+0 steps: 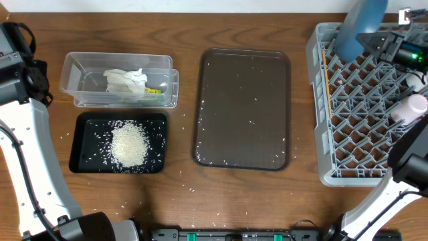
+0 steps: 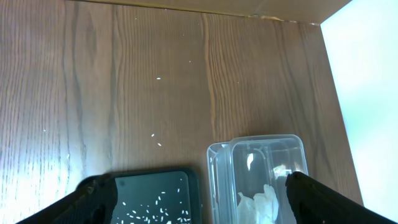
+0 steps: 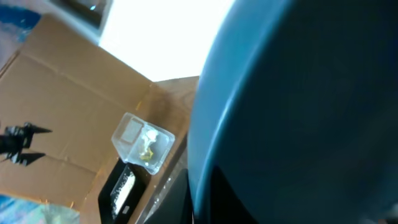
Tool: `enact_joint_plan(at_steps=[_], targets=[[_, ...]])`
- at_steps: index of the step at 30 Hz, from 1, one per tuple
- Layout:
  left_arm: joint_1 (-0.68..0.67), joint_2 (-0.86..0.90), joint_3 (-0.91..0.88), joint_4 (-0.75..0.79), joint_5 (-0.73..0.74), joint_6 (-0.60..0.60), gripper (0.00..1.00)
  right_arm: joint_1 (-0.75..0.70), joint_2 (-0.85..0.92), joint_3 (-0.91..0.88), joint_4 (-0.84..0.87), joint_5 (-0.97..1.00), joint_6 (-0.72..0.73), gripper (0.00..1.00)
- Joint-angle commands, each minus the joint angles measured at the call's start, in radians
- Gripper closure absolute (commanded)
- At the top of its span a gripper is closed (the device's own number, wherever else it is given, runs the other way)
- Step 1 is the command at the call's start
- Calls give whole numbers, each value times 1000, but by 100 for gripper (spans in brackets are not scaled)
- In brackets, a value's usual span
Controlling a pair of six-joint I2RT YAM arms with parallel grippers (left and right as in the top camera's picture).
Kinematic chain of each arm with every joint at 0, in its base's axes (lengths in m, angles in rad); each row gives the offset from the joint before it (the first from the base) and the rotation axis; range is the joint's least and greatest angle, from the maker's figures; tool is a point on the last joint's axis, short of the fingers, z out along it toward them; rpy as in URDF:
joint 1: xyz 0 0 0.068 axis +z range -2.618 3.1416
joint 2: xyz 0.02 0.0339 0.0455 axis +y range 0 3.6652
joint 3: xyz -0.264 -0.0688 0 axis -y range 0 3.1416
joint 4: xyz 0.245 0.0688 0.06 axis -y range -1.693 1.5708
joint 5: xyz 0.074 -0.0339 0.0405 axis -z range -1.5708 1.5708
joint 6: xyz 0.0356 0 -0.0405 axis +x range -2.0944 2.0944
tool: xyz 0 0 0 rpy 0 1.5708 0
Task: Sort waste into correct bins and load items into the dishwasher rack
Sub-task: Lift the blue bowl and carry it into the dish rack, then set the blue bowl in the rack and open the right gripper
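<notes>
The large dark-blue bowl (image 1: 361, 27) stands on edge over the far-left corner of the grey dishwasher rack (image 1: 318, 87). My right gripper (image 1: 382, 43) is shut on its rim. In the right wrist view the bowl (image 3: 298, 93) fills the right half of the frame, with one dark finger (image 3: 177, 199) against it. A pink cup (image 1: 409, 107) and chopsticks (image 1: 326, 80) lie in the rack. The clear container (image 1: 73, 84) holds the napkin (image 1: 126, 80) and yellow wrapper (image 1: 154, 90). Rice (image 1: 128, 144) is heaped in the black tray (image 1: 83, 161). My left gripper (image 2: 196, 193) hangs open to the left of both bins.
The flat brown serving tray (image 1: 244, 110) lies mid-table with scattered grains on it. A few loose grains dot the wood around the black tray and near the front edge. My left arm (image 1: 27, 87) stands at the far left.
</notes>
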Motion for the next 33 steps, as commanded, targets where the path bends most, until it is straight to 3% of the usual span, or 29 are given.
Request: enact_joint_plan(at_steps=[1, 7, 13, 17, 26, 30, 33], targets=[[3, 1, 3, -6, -13, 6, 10, -28, -7, -24, -43, 117, 48, 86], [3, 1, 3, -6, -13, 6, 10, -46, -34, -23, -148, 284, 92, 63], [3, 1, 3, -6, -13, 6, 10, -47, -121, -23, -237, 449, 130, 49], [3, 1, 3, -6, -13, 6, 10, -47, -208, -23, -280, 585, 158, 26], [3, 1, 3, -6, -13, 6, 10, -36, -374, -23, -303, 720, 249, 25], [3, 1, 3, -6, -13, 6, 10, -17, -407, -23, -289, 720, 308, 21], [3, 1, 3, -6, -13, 6, 10, -5, -415, -23, -275, 658, 352, 11]])
